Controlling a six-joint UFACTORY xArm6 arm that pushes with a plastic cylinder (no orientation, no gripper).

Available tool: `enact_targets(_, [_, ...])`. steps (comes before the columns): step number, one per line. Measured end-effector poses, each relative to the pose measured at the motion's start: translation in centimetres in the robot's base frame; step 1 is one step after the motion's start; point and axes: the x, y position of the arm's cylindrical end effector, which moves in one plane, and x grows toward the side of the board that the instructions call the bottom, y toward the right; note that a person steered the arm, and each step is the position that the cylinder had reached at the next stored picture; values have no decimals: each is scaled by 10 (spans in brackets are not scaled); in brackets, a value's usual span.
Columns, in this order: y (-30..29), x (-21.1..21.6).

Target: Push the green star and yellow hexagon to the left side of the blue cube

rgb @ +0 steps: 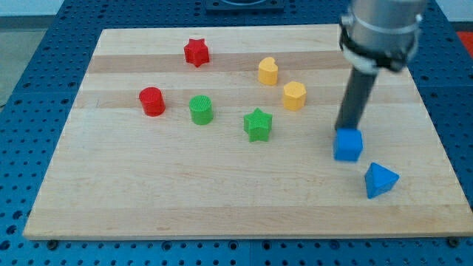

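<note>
- Nearest to the camera lies the blue triangle (380,179), close to the lower right corner of the tabletop (148,199).
- Just above it and a little to the view's left stands the blue cube (348,145); the two are near but apart.
- My tip (346,131) comes down at the top edge of the blue cube, touching it or almost; the exact contact I cannot tell.
- No pincer exists on this arm, only the dark rod, so there is no open or closed state to tell.
- Green star (258,124) sits near the middle of the tabletop, well apart from the blue cube, on the cube's left in the view.
- Yellow hexagon (294,95) is above and to the right of the green star, between the star and the rod.
- Second yellow block (268,71), with a rounded top, stands just above the hexagon, to the upper left.
- Green cylinder (200,109) and red cylinder (151,101) stand side by side further to the view's left.
- Red star (196,52) is near the view's top.
</note>
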Motion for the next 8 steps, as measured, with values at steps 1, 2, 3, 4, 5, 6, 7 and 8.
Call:
enact_targets(1, [1,21])
enact_targets(2, [17,-39])
enact_targets(3, [16,-94])
enact_targets(4, [-39,-130])
enact_targets(5, [-105,-114])
enact_targets(6, [-94,-36])
enact_targets(7, [-70,5])
enact_targets(8, [-73,-2])
